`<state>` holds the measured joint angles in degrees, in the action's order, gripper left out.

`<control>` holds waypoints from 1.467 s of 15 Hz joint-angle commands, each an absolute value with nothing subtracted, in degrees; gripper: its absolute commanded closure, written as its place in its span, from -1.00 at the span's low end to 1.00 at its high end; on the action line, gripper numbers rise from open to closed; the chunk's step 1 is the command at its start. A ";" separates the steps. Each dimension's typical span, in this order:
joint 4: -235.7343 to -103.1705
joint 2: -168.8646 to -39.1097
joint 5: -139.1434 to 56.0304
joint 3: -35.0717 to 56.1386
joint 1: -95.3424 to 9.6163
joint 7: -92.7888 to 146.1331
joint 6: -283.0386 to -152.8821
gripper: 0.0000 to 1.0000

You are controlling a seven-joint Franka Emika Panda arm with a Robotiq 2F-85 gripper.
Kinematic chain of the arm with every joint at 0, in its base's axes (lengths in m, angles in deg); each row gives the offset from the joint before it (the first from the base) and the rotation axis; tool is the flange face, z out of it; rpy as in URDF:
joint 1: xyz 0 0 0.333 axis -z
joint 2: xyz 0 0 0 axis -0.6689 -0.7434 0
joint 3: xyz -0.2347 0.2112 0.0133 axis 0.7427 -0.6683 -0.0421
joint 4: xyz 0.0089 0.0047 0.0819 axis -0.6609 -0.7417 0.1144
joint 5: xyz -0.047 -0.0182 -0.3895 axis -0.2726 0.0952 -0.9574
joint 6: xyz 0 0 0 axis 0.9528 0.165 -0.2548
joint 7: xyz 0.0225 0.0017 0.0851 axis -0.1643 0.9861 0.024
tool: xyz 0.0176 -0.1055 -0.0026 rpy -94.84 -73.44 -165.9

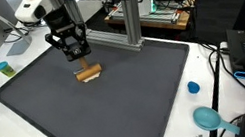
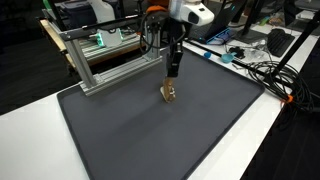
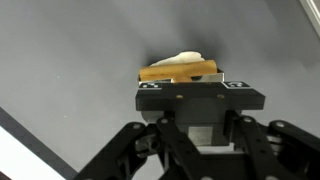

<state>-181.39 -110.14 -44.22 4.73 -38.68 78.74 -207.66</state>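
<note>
While in an exterior view the gripper (image 1: 79, 56) holds the wooden roller over the dark mat (image 1: 139, 101), in an exterior view that wooden roller hangs plumb beneath, seemingly held in a top grip, and from the wrist view I can tell the fingers hold it.

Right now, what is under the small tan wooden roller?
The dark grey mat lies under the tan wooden roller. The black gripper above hides part of its top.
</note>
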 commanded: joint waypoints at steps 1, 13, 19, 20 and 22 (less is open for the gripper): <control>-183.38 -111.39 -49.40 5.98 -39.43 75.59 -207.69 0.56; -186.69 -104.22 -46.30 3.01 -37.67 76.73 -207.71 0.56; -184.35 -107.59 -47.74 3.43 -39.29 75.06 -208.57 0.56; -183.77 -108.32 -47.83 3.47 -39.35 74.84 -208.55 0.56; -181.96 -109.83 -48.83 3.85 -39.63 73.95 -207.23 0.56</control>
